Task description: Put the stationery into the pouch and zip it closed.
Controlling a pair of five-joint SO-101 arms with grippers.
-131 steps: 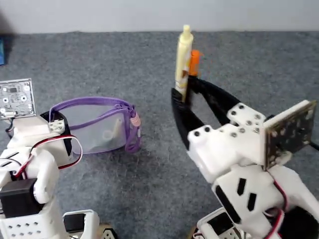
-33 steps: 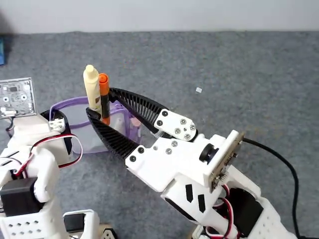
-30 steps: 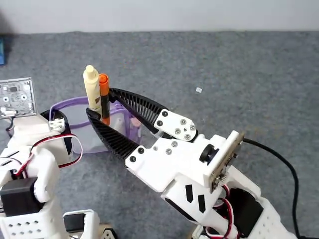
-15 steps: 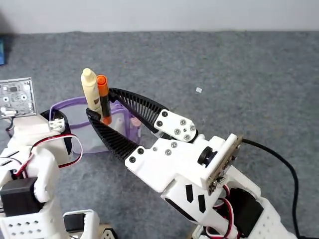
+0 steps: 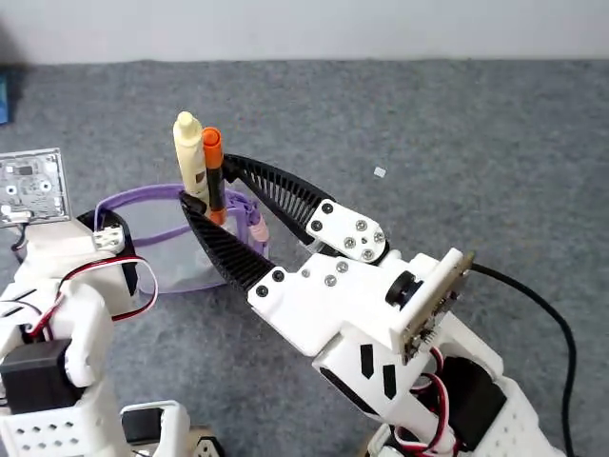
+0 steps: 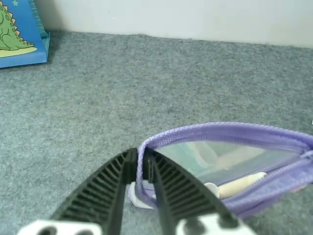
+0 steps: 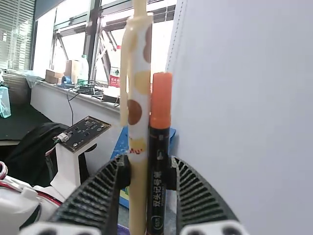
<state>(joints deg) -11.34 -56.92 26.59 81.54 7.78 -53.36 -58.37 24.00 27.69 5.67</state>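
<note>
Loading the open pouch (image 5: 164, 262): release pending.
Right gripper (image 5: 207, 186) clamps cream pen (image 5: 188, 152) and orange marker (image 5: 212, 160) upright above it; left gripper (image 6: 139, 159) pinches its rim at nine o'clock. Zipping remains.

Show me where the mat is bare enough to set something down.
Bare mat stretches from the right hand and its two pens to the far wall, holding only a white scrap. Crowded: around the pouch, whose rim the left hand grips.
</note>
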